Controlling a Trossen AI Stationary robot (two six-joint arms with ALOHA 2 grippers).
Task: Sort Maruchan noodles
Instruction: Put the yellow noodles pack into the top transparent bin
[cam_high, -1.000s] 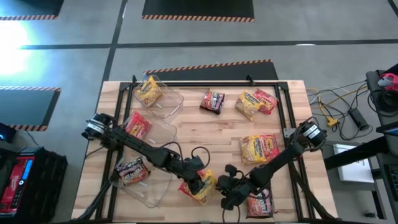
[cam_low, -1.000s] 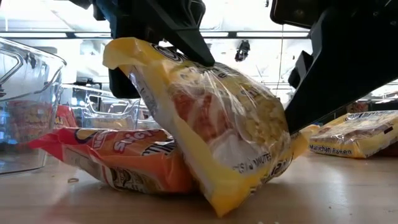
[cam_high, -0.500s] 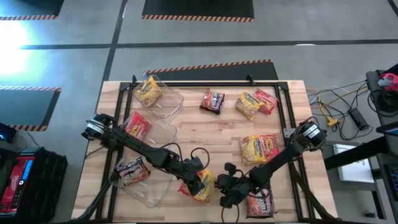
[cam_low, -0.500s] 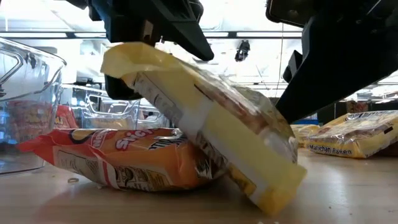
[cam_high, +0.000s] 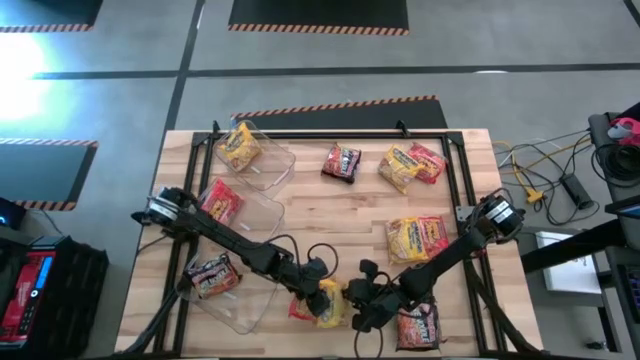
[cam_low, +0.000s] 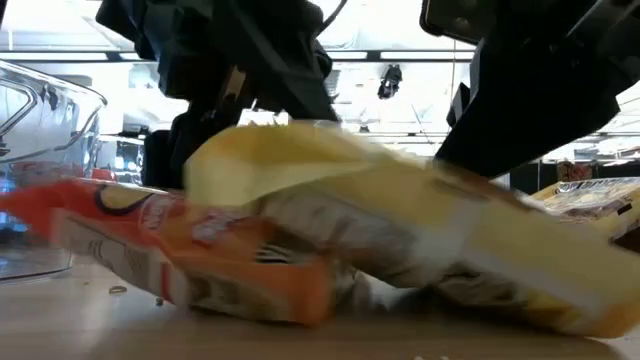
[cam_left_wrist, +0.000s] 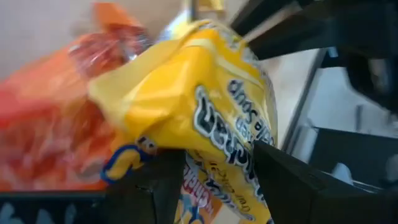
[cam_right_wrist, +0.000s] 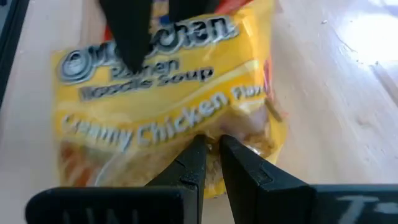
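A yellow Maruchan packet (cam_high: 332, 300) lies tilted across an orange packet (cam_high: 303, 307) near the table's near edge. In the low view the yellow packet (cam_low: 400, 200) leans on the orange one (cam_low: 180, 250), and its right end reaches the table. My left gripper (cam_high: 322, 292) is part open at the yellow packet. My right gripper (cam_high: 362, 300) stands just right of it, fingers shut (cam_right_wrist: 210, 142), with the tips at the packet's face (cam_right_wrist: 155, 81). My left gripper is letting go of the yellow packet's crimped end (cam_left_wrist: 186, 146), its two fingers (cam_left_wrist: 155, 186) apart, slanting down from the table's left. The packet is tilted, its left end raised, its body on the orange packet, its far end on the table. My right gripper's shut tips stand at the yellow packet's edge (cam_right_wrist: 214, 127); touch cannot be told.
Three clear bins stand on the left: one (cam_high: 268, 165) with a yellow packet, one (cam_high: 250, 210) with a red one, one (cam_high: 235, 305) with a dark one. Loose packets lie at the far side (cam_high: 342, 162) (cam_high: 410, 165), at the right (cam_high: 417, 237), and under the right arm (cam_high: 418, 325).
The yellow packet has tipped from steeply upright to nearly flat; its free end has swung down to the table's right and it now lies over the orange packet. My left gripper has sunk a little toward the near edge with it. The orange packet has shifted.
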